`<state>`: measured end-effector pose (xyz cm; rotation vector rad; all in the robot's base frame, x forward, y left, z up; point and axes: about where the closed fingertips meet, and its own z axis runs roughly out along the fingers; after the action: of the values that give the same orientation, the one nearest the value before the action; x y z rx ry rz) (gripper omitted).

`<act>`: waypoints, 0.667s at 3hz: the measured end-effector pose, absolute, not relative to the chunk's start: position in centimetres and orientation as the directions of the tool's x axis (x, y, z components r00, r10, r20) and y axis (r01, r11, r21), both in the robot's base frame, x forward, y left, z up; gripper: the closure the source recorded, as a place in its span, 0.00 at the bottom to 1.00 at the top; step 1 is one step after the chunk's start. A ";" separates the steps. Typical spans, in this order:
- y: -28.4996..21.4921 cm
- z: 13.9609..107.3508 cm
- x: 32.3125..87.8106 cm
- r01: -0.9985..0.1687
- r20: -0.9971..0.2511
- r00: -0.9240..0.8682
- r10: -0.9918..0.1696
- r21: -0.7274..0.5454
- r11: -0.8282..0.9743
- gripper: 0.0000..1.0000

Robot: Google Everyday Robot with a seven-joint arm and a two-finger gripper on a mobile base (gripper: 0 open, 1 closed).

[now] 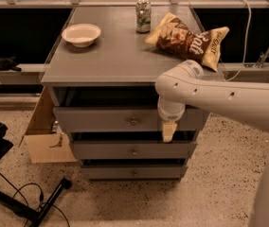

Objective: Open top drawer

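1. The top drawer (96, 119) sits right under the cabinet top (111, 63), uppermost of 3 grey fronts, w/ its knob (134, 122) centred. The front seems to stand a bit fwd of the two below, w/ a dark gap above it, so I'd judge it cracked open at most, not properly out
2. The gripper (168, 133) hangs down off the wrist, right of the knob, its end over the lower edge of the drawer front and the gap beneath. It's not on the knob. I can't tell whether the claw is spread or pressed together, as only its pale end shows, and I see nothing pinched in it
3. Step in hand, as I read it: approach/align on the handle. Grasp not made yet
4. Next move calls for going left and slightly up to bring the gripper level w/ the knob, closing around it, then pulling straight out along the drawer's run, no sideways drag
5. Watch-outs, imo: the knob is small & round, so easy to slip off. The arm (229, 98) hides the right part of the front from me. The bowl (81, 34), can (143, 16) and chip bag (186, 39) sit on top, so a jerky pull could rattle them, esp. the upright can
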<state>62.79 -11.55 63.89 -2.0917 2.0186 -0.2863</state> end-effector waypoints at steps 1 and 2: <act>-12.4 62.4 62.6 -0.974 -0.024 0.010 -1.000 -0.226 -0.004 0.41; -12.8 62.2 62.1 -0.979 -0.028 0.000 -1.000 -0.201 0.005 0.65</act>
<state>62.09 -12.75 62.25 -2.0994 2.1045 -0.1844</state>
